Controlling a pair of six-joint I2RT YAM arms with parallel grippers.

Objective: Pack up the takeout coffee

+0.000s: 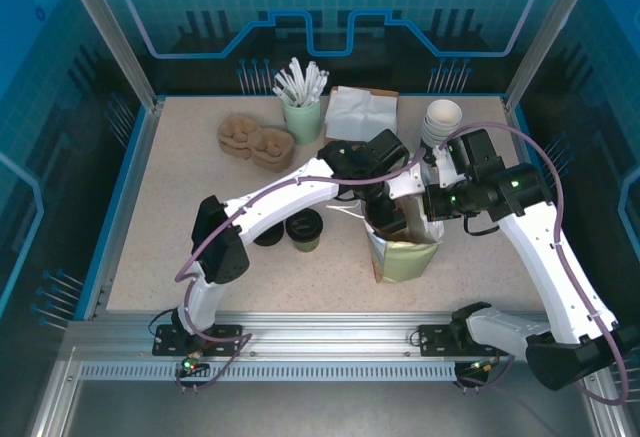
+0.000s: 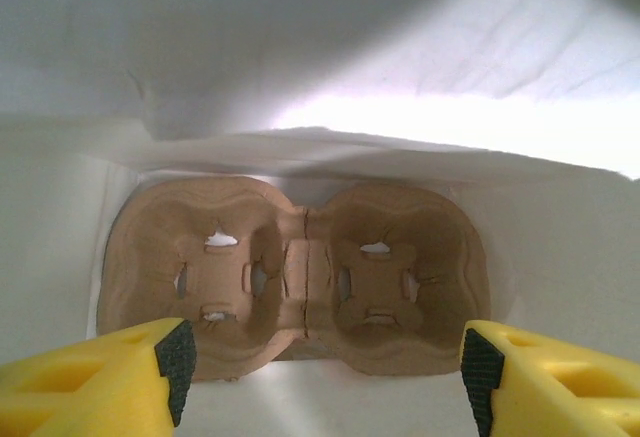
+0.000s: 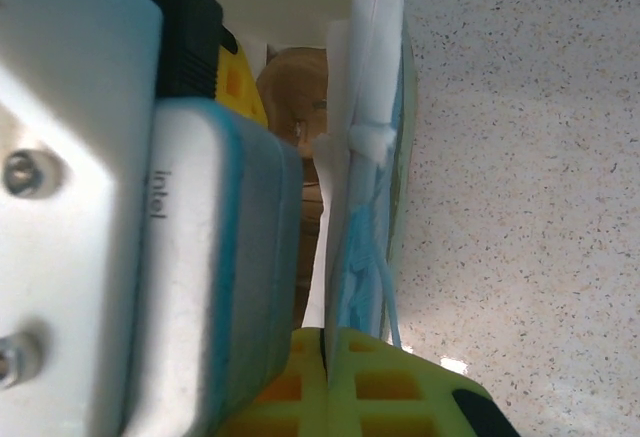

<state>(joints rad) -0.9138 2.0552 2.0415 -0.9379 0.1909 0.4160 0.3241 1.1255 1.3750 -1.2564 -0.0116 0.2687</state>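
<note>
With my left gripper (image 2: 320, 369) spread-fingered well above the cup carrier (image 2: 300, 277), which lies flat on the floor of the paper bag (image 1: 405, 257), and my right gripper (image 3: 326, 352) pinching the bag's rim at its 1 o'clock side, I judge a crooked lift-out could snag the wall and topple the bag.

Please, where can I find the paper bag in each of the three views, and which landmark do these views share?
Top external: the paper bag stands at centre right, between the two arms.
Left wrist: seen from inside, its white inner walls run across the top and down both sides.
Right wrist: its edge runs down the middle, pinched by the right gripper.
Shared landmark: the left gripper, open inside the bag.
</note>
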